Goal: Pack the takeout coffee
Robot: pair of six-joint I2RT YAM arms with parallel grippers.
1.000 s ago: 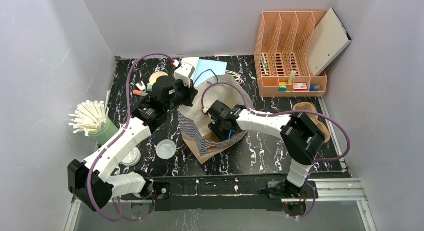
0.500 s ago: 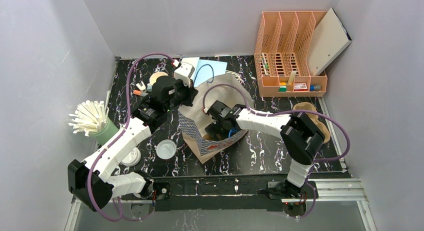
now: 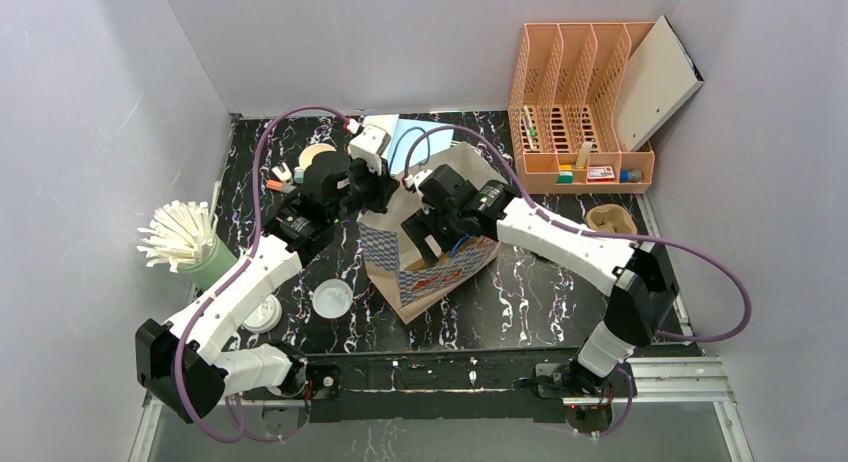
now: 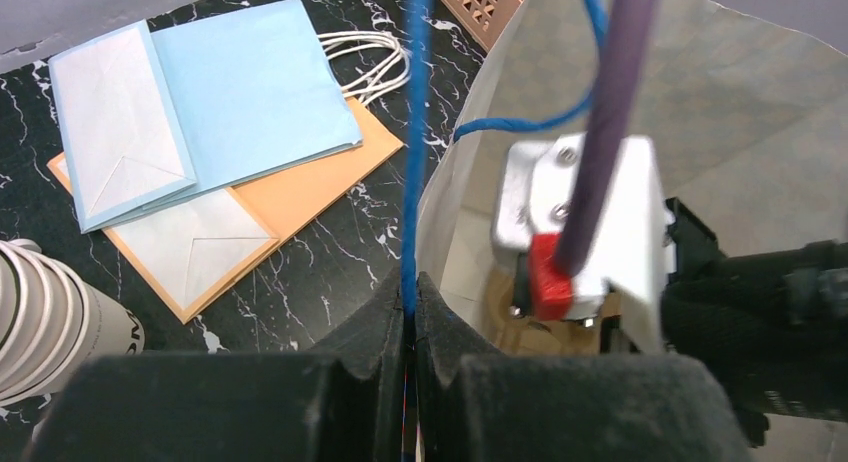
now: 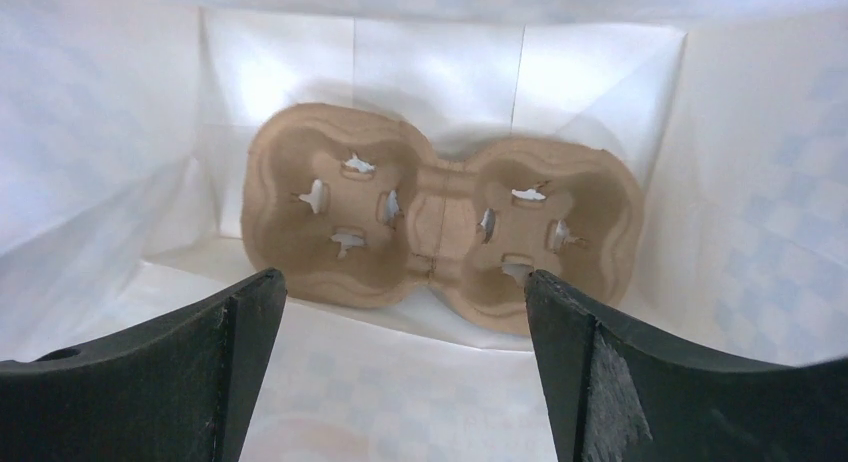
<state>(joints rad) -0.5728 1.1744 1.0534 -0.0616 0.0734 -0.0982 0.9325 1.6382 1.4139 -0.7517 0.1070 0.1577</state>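
The right gripper's (image 5: 400,282) jaws were cut by the bottom edge; stacked cream cups (image 4: 45,327) ran off the left wrist view; the organizer's (image 3: 580,82) contents were too small to identify.

Finding: a robotics test cell dressed as a takeaway café counter; plain grey partition walls (image 3: 100,102) box in a black marbled bench (image 3: 540,292); two robot arms (image 3: 250,282) stand on a rail (image 3: 480,372) nearside of the central paper bag (image 3: 440,277); left of the bag, a straw holder (image 3: 205,262) and cup lids (image 3: 331,298); behind it, flat spare bags (image 4: 230,92); inside it, a pulp cup carrier (image 5: 440,217).
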